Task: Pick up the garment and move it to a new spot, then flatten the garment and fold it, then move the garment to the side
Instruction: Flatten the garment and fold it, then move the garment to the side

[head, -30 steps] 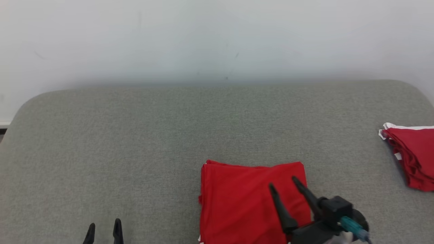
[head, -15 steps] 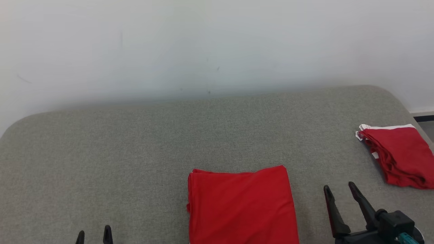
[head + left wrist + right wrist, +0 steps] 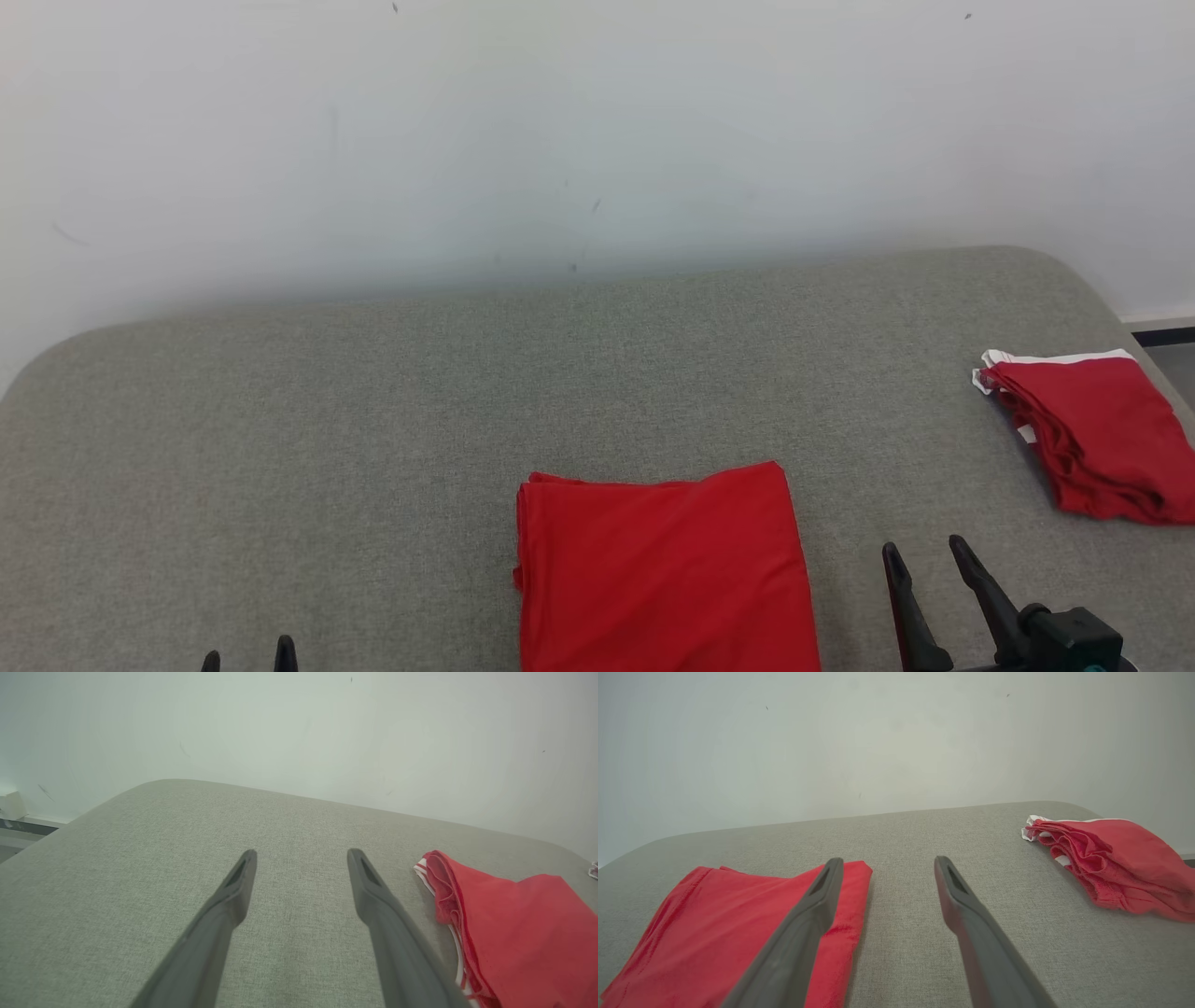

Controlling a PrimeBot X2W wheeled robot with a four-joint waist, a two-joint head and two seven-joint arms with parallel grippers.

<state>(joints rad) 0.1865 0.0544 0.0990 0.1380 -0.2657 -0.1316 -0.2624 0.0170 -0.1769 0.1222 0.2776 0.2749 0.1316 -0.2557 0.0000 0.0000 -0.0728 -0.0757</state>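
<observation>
Head view puts the folded red garment (image 3: 663,569) at six o'clock, lying flat on the grey padded surface (image 3: 327,420), its near end cut off by the bottom edge of the picture. My right gripper (image 3: 923,547) sits at about five o'clock, just beside the garment's right edge and apart from it, with grey fabric showing between them. Its jaws stand apart with nothing between them. My left gripper (image 3: 246,651) peeks in at seven o'clock, just its two tips above the bottom edge, well apart from the garment, its jaws likewise spread and empty. Over at three o'clock, near the right end of the surface, lies a second red pile (image 3: 1092,439) with white trim at its far edge, rumpled in layers and well apart from the folded garment. A pale wall (image 3: 560,121) rises behind the surface from nine through twelve to three o'clock. In my right wrist view my two dark fingers (image 3: 803,933) are splayed. One crosses in front of the garment's corner at about seven o'clock, and I cannot tell whether it touches. The other points over bare grey fabric, and the second pile sits at about three o'clock. In my left wrist view my fingers spread over bare surface, with the garment's layered edge, white stripes showing, at four o'clock.
</observation>
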